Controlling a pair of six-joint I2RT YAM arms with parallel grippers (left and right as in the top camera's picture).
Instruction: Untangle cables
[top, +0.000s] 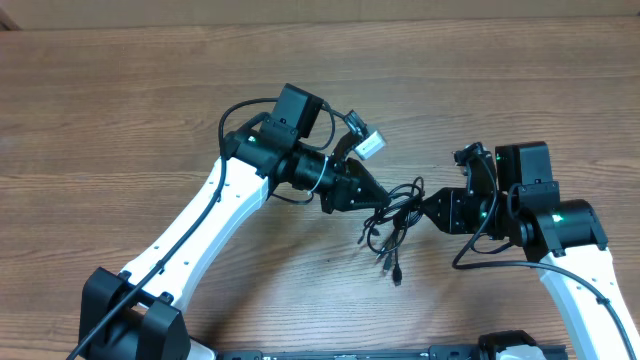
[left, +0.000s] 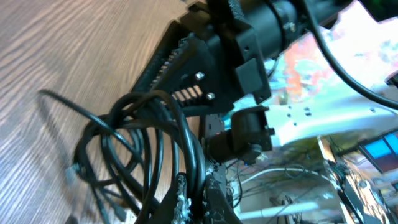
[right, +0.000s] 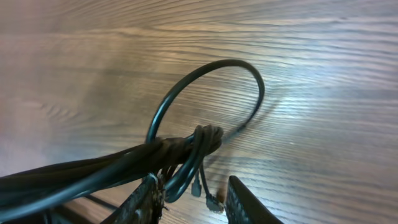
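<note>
Observed from above: the cables were gathered in one bunch of thin black loops near the middle of the desk, slightly toward its right side and closer to the edge where the arm bases stood than to the far edge. The left gripper met the bunch from the left, and the right gripper met it from the right, so the two tips faced each other with the bunch between them. Left gripper: jaws pressed together, pinching the cables. In its wrist view, several strands ran down into the fingertips and fanned out above them in overlapping loops, held off the wood. Right gripper: jaws apart, with a clear gap between the two fingers. In its wrist view, a tight bundle of strands crossed just above the left-hand finger and ended in a wrapped knot, from which a single loop arched up over the desk. I could not tell whether the bundle touched that finger. Plug ends trailed from the bunch toward the near edge and hung above the wood. From the right wrist, two of them hung in the gap between the fingers. One thin strand stuck out from the bunch above the desk, seen at the left of the left wrist view.
</note>
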